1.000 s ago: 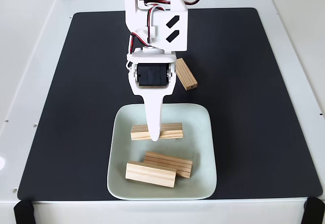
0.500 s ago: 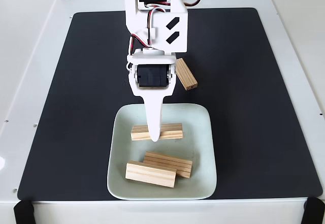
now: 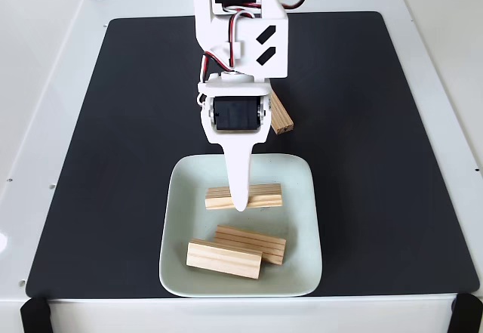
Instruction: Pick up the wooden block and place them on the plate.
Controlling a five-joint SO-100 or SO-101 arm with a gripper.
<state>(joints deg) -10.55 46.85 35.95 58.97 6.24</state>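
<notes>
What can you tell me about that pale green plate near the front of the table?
The plate is a rounded square with a raised rim, pale mint green and glossy, like glazed ceramic or plastic. It sits flat on the black mat, close to the mat's front edge. Three wooden blocks lie in it: one across the middle, held in the gripper, and two nearer the front, side by side and seemingly touching. A fourth block lies on the mat behind the plate.

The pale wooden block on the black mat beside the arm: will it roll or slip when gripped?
The pale wooden block looks stiff, with flat faces and square edges, so rolling seems unlikely. Its grainy bare wood probably grips well. It is small, so likely light, and may skid on the black mat if nudged.
</notes>
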